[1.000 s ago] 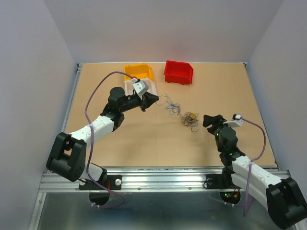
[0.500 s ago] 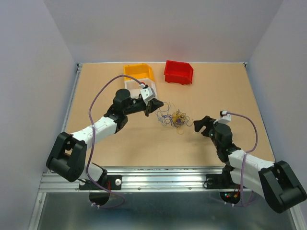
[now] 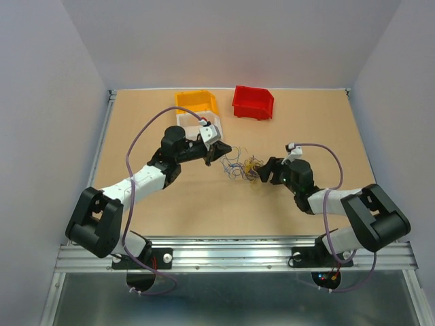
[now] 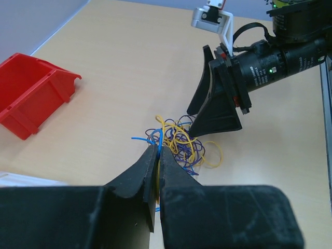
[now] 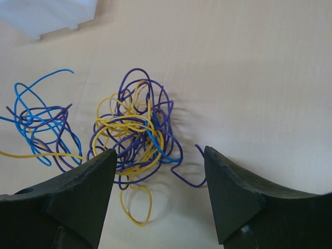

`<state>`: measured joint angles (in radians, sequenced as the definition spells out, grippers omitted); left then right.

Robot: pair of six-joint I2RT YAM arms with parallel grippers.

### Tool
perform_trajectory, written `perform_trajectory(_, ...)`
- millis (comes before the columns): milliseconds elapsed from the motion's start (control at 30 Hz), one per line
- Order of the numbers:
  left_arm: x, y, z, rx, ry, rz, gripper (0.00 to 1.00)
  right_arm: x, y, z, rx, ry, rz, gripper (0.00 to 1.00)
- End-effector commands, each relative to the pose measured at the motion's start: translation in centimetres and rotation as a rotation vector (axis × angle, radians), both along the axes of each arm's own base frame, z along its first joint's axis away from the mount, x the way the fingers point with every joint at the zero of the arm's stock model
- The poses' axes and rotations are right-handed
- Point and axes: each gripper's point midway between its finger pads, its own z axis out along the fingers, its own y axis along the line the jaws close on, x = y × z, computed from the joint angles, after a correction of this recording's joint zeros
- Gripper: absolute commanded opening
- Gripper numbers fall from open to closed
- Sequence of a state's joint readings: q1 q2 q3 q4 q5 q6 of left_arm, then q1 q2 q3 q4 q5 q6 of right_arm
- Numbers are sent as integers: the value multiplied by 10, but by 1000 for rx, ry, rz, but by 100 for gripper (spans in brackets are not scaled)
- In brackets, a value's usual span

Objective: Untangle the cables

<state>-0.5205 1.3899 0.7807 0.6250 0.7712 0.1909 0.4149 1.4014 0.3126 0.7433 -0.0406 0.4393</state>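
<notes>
The cables [image 5: 132, 140], thin curly wires in purple, yellow and blue, lie as one knot near the centre of the table [image 3: 319, 129], with a looser blue-and-purple clump at its 9 o'clock in the right wrist view. The left gripper [image 4: 157, 150] meets the tangle from 10 o'clock in the top view, its fingers pressed together on a blue and a yellow strand. The right gripper [image 3: 266, 170] sits at the tangle's 3 o'clock, fingers spread wide to either side of the main knot and touching no wire. The red bin [image 3: 253, 102] stands well apart at 12 o'clock.

Risk: closing on the whole knot would probably grip several wires at once, so that pulling tightens the loops or drags the bundle. The thin strands may also slip from the left pinch under tension.

Change: half a second ago the right gripper stood just beside the tangle at 4 o'clock, while the left has hardly moved. One second ago the left gripper was up beside the white bin [image 3: 204, 123] and the wires lay in two separate clumps.
</notes>
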Motion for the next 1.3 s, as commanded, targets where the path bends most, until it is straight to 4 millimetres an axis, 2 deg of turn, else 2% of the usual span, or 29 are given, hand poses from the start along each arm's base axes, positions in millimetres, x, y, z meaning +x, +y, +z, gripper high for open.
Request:
perform_trajectory(0, 2, -5, 29, -30, -87, -27, 7, 24, 26, 38, 20, -134, 66, 70)
perform_trajectory(67, 3, -5, 27, -21, -93, -30, 9, 25, 28, 30, 9, -115, 73, 58)
perform_trajectory(100, 3, -5, 27, -18, -96, -29, 13, 26, 29, 30, 10, -117, 72, 42)
perform_trajectory(167, 2, -5, 25, -5, -107, -35, 20, 26, 29, 33, 11, -123, 70, 26)
perform_trajectory(200, 2, -5, 23, 2, -108, -39, 30, 26, 28, 34, 14, -127, 68, 14)
perform_trajectory(300, -1, -6, 20, 20, -143, -35, 63, 23, 26, 49, 30, -165, 59, 1)
perform_trajectory(333, -3, -6, 22, 23, -162, -34, 67, 20, 24, 50, 29, -168, 57, 1)
perform_trajectory(400, -6, -7, 19, 32, -173, -36, 72, 16, 22, 65, 48, -209, 57, 0)
perform_trajectory(467, -6, -7, 19, 38, -187, -31, 80, 10, 20, 69, 54, -221, 58, 0)
perform_trajectory(500, -8, -8, 17, 40, -187, -36, 84, 6, 19, 79, 66, -246, 62, 0)
perform_trajectory(567, -10, -13, 13, 51, -195, -50, 85, -1, 18, 83, 78, -258, 76, 1)
perform_trajectory(600, -12, -17, 8, 61, -190, -55, 86, -5, 18, 94, 95, -287, 80, 1)
perform_trajectory(733, -9, -30, -15, 112, -170, -63, 86, -15, 20, 106, 120, -308, 114, 0)
perform_trajectory(833, -6, -36, -22, 123, -156, -71, 87, -20, 21, 110, 129, -310, 131, 1)
perform_trajectory(900, -7, -41, -23, 122, -150, -85, 94, -22, 22, 110, 135, -309, 141, 0)
perform_trajectory(1033, -6, -51, -27, 107, -120, -103, 95, -27, 29, 113, 153, -306, 179, 0)
perform_trajectory(1200, -1, -62, -20, 65, -109, -108, 95, -32, 35, 114, 160, -306, 212, 0)
perform_trajectory(1267, -5, -69, -21, 54, -90, -139, 92, -33, 38, 115, 165, -307, 221, 0)
